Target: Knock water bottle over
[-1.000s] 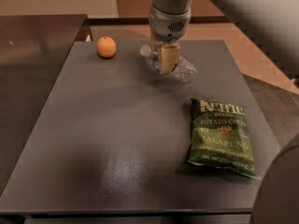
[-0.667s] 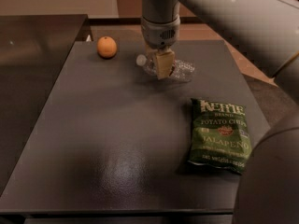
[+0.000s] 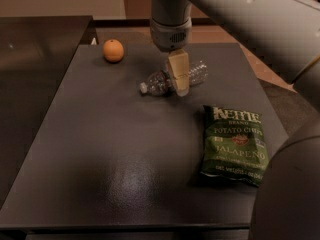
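The water bottle [image 3: 156,83] is clear ribbed plastic and lies on its side at the back middle of the dark table [image 3: 100,149]. Its white cap [image 3: 144,88] points left and its body reaches right behind the gripper. My gripper [image 3: 180,88] hangs straight down from the arm [image 3: 171,19], open, with its beige fingers [image 3: 178,71] in front of the middle of the bottle. It holds nothing.
An orange [image 3: 113,50] sits at the back left of the table. A green Kettle jalapeño chip bag [image 3: 234,144] lies flat at the front right. Part of the robot's own body [image 3: 290,194] fills the lower right corner.
The gripper has moved a little toward the front of the table. The lying bottle has shifted forward with it, its cap end swinging toward the front left.
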Controlling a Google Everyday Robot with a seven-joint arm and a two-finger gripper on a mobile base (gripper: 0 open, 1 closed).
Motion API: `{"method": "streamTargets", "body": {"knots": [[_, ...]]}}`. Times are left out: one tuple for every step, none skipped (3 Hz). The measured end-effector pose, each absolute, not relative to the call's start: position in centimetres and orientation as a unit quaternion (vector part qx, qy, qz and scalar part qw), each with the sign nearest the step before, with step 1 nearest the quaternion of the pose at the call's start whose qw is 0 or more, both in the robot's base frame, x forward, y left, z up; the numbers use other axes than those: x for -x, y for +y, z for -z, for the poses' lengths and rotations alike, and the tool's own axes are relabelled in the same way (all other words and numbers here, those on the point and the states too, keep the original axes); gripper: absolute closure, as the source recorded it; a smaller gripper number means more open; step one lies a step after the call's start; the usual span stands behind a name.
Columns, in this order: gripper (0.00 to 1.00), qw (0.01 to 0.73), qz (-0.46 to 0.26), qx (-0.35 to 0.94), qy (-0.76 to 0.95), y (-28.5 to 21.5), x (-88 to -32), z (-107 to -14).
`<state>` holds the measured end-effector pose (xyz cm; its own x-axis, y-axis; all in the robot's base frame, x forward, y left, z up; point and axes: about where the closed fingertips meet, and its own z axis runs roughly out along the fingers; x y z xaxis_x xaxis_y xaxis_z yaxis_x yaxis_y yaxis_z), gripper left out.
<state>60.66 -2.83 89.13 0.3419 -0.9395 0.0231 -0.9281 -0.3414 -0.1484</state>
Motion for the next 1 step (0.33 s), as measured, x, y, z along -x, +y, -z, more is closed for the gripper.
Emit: {"method": "streamTargets", "body": {"knots": [[0.0, 0.054, 0.052, 0.817, 0.571, -2.83, -60.67, -89.13]]}}
